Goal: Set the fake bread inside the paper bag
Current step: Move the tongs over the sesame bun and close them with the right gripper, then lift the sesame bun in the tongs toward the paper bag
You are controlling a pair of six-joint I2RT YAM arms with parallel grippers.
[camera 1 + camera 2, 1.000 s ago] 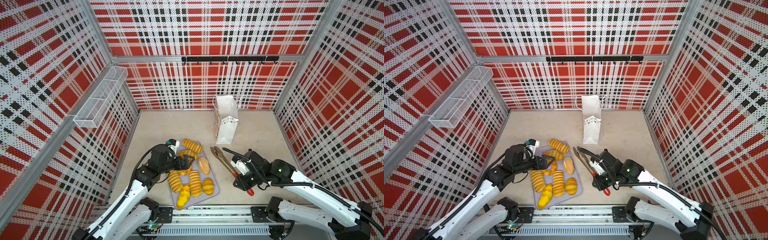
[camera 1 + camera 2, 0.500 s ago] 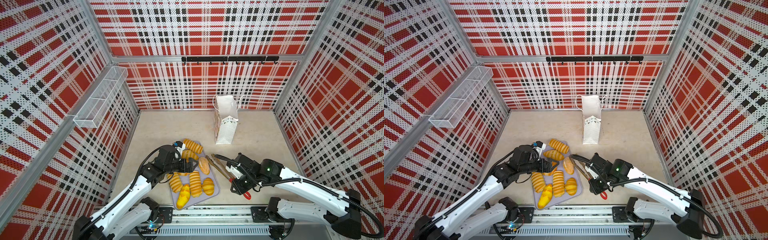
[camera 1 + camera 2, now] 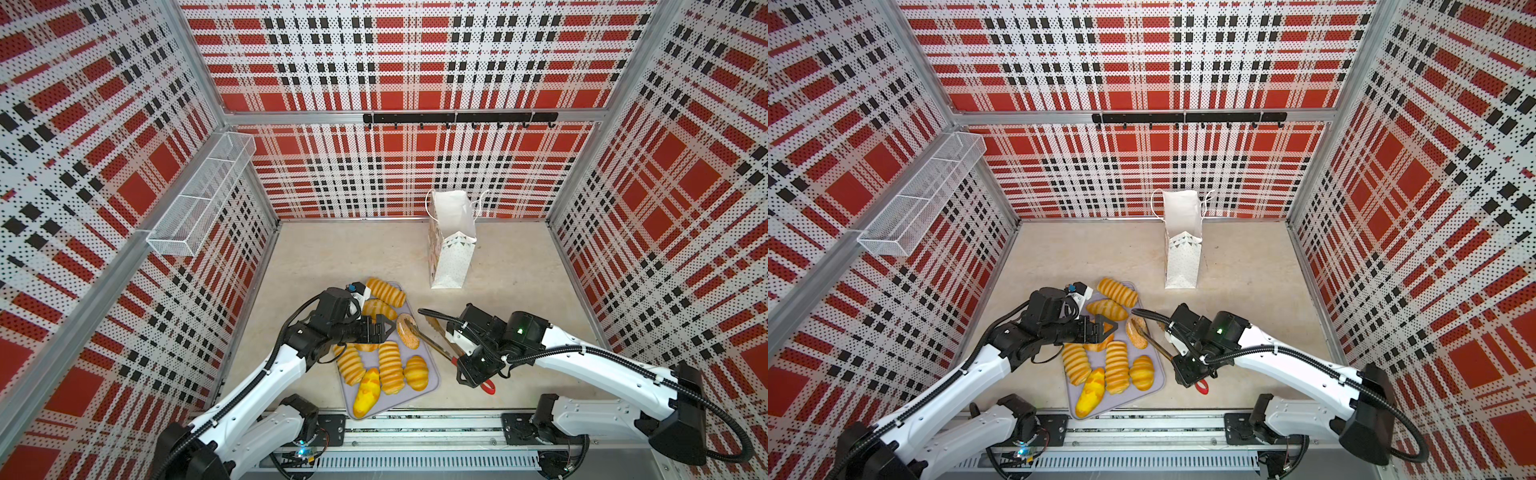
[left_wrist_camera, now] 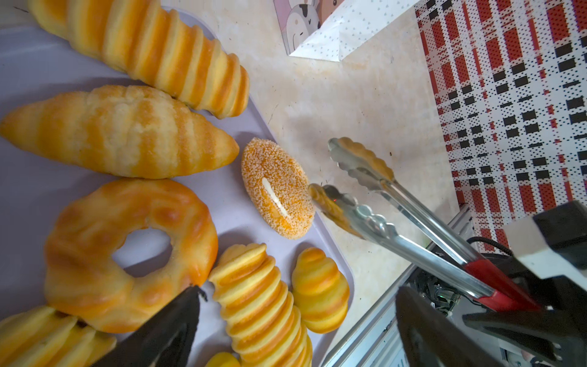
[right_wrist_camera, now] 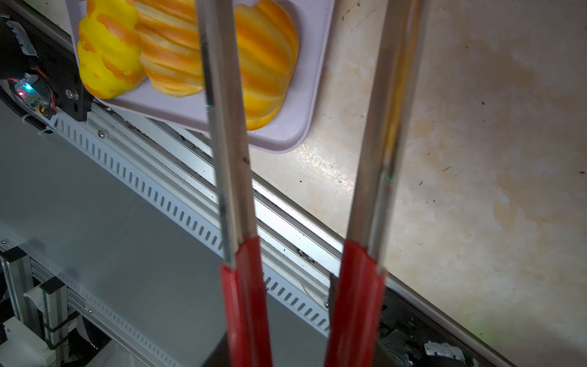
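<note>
At the front of the surface (image 3: 353, 257), a lilac tray (image 4: 31, 70) held golden toy breads (image 3: 390, 368). The left claw (image 3: 380, 330) hovered above them, spread wide. The right claw (image 3: 473, 370) pinched the red handles of metal tongs (image 3: 438, 348), their tips parted, one just beside a sesame roll (image 3: 407, 330) at the tray's edge. Farther back, well apart, the white paper bag (image 3: 451, 253) stood upright.

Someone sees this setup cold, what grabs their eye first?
Golden fake bread crowding a lavender tray at the front centre, against loud red plaid walls. Next, the right end effector holds red-handled tongs, tips parted beside the sesame roll; the white paper bag stands upright farther back.
</note>
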